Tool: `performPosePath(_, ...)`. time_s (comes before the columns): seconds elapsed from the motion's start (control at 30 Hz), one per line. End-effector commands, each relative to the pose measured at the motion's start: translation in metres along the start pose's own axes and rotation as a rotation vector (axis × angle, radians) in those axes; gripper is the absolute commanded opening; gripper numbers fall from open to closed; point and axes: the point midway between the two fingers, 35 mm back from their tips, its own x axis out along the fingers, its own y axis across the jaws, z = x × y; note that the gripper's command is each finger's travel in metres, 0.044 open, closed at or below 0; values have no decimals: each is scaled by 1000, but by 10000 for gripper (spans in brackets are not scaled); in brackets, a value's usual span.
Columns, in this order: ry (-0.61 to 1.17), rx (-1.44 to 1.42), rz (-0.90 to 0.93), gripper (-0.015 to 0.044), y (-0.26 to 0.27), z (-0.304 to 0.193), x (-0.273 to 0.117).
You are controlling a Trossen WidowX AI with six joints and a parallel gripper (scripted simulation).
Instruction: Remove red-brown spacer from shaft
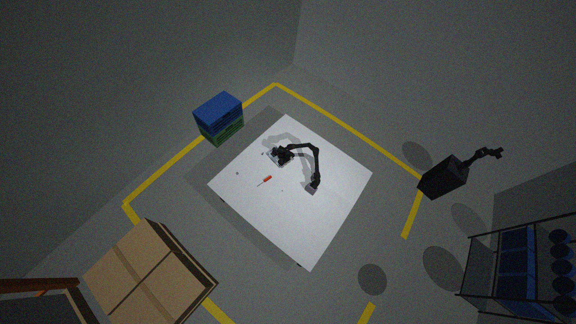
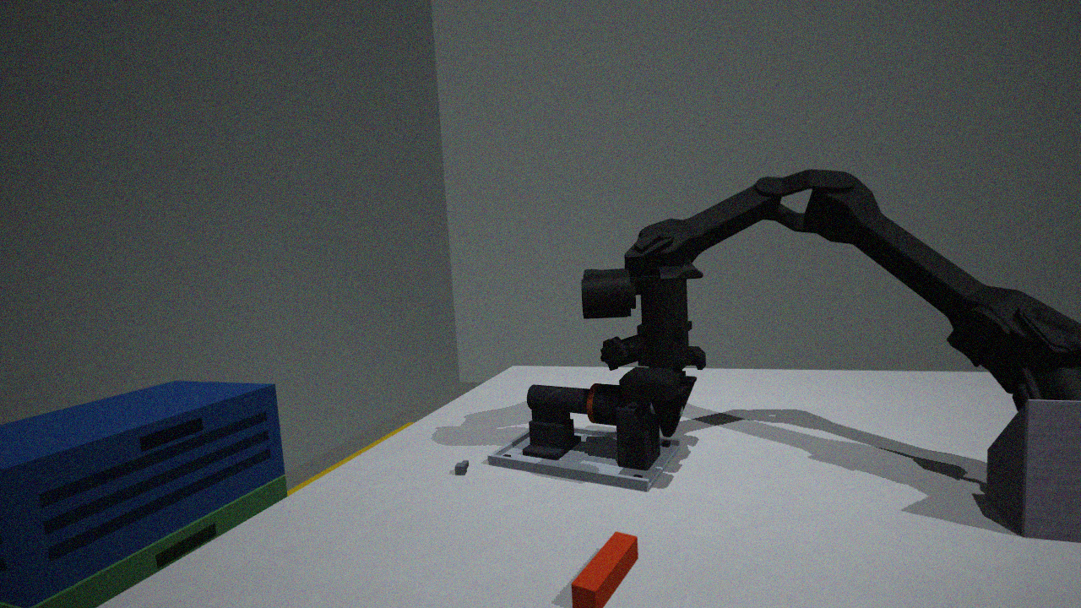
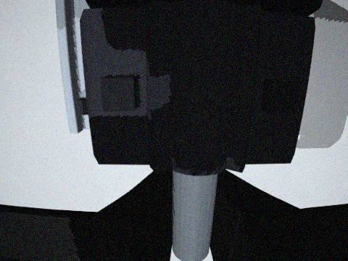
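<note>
The dark shaft assembly stands on a grey base frame (image 2: 574,473), with a smaller dark block (image 2: 550,435) at its left and a taller dark block (image 2: 638,446) at its right. A red-brown ring (image 2: 590,405) sits on the shaft line between them, against a thick dark cylinder (image 2: 606,404). The other spacers cannot be told apart in the dark. In the wrist view the grey shaft end (image 3: 193,232) sticks out of a wide dark block (image 3: 203,109). My gripper (image 3: 186,165) (image 2: 670,425) is shut on that shaft end, just outside the block. Its fingertips are in deep shadow.
A screwdriver with a red handle (image 1: 267,177) (image 2: 605,568) lies on the white table (image 1: 322,217) (image 2: 793,521). A small grey part (image 2: 461,468) lies left of the base frame. A small ring (image 1: 237,173) lies nearer the table's left corner.
</note>
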Motion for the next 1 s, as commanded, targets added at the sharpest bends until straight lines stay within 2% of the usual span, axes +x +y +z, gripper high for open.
performPosePath(0.0,1,1,3,0,0,-3,0)
performPosePath(0.97,2,0,3,0,0,-14,0)
